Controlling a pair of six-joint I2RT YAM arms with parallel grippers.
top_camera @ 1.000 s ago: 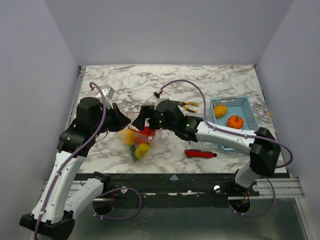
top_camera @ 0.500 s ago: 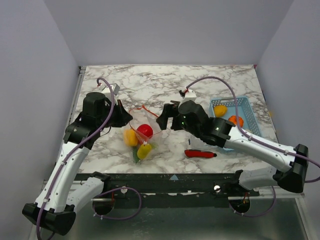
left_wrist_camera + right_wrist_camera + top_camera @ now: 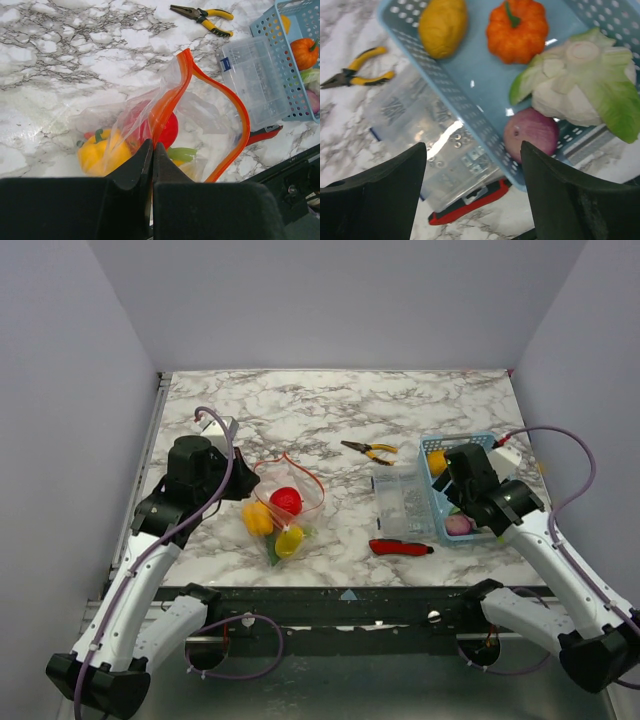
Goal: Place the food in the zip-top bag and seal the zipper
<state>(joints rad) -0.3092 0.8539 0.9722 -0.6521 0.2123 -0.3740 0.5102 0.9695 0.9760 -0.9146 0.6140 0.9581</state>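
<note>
The zip-top bag [image 3: 285, 508] lies left of centre with its orange zipper [image 3: 305, 472] standing open in a loop. Inside are a red tomato [image 3: 286, 500], two yellow peppers [image 3: 257, 517] and a green piece [image 3: 272, 550]. My left gripper [image 3: 245, 483] is shut on the bag's rim; in the left wrist view the jaws [image 3: 152, 150] pinch the zipper [image 3: 235, 107] just in front of the tomato [image 3: 169, 131] and the yellow pepper [image 3: 97, 150]. My right gripper [image 3: 472, 145] is open and empty above the blue basket [image 3: 485, 85], near a pinkish-purple bulb [image 3: 530, 134].
The basket [image 3: 455, 440] also holds an orange pumpkin [image 3: 516, 30], a yellow piece [image 3: 442, 25] and a pale green cabbage [image 3: 580, 80]. A clear compartment box [image 3: 402, 502] sits left of the basket. A red-handled knife [image 3: 400, 548] lies in front of it and yellow-handled pliers [image 3: 368, 450] behind.
My right arm has left the bag and swung right, from beside the bag to above the basket. My left gripper still holds the rim and the bag mouth stands open.
</note>
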